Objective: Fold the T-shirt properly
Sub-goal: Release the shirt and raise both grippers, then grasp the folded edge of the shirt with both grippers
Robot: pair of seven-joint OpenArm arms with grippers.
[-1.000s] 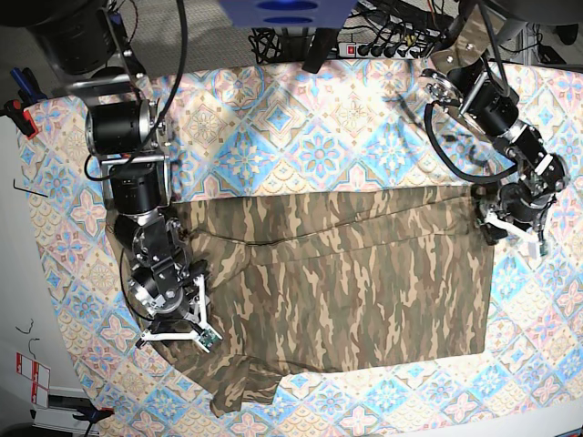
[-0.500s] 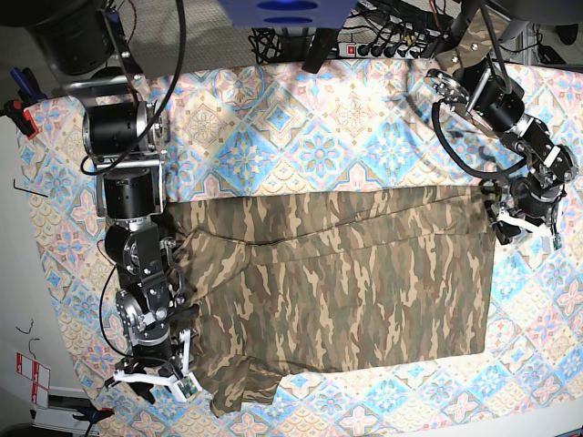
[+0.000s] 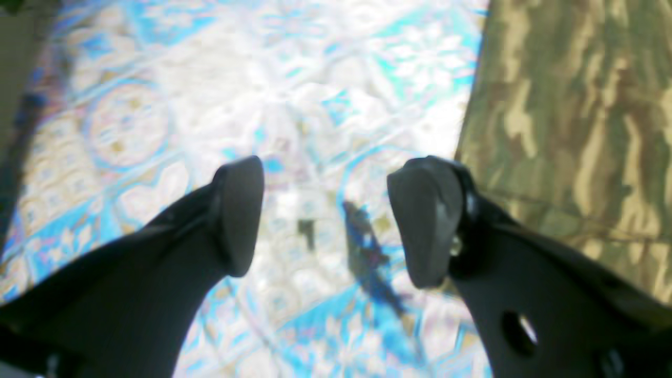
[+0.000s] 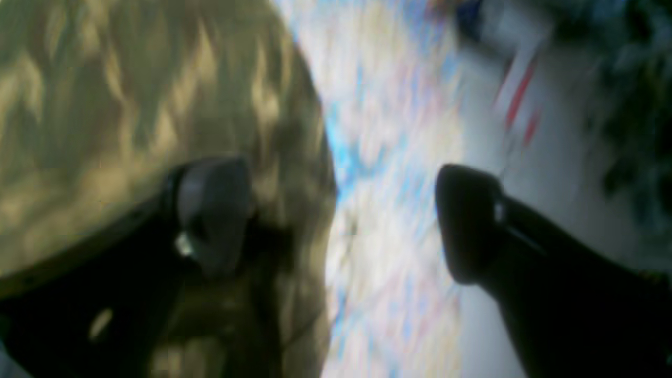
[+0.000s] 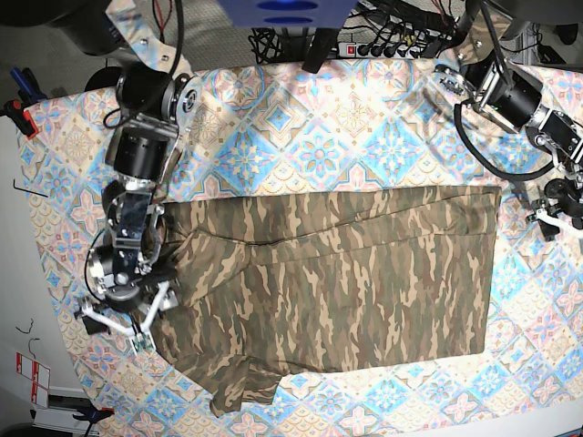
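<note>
Both arms have pulled off the camouflage T-shirt [image 5: 337, 282]. The right gripper [image 5: 118, 323] gapes wide and the left gripper [image 5: 557, 218] is part open, both holding nothing. The shirt lies partly folded, with a sleeve left to tuck.

A pastel tablecloth [image 5: 310, 137] patterned in blue, pink and cream diamonds covers the table from edge to edge. Along the far edge a power strip [image 5: 387, 47] lies among tangled black cables. At the left, pale floor [image 5: 14, 273] shows beside the table, with a red-and-white tag [image 5: 32, 375] near the bottom left corner. Light falls bright and even.
</note>
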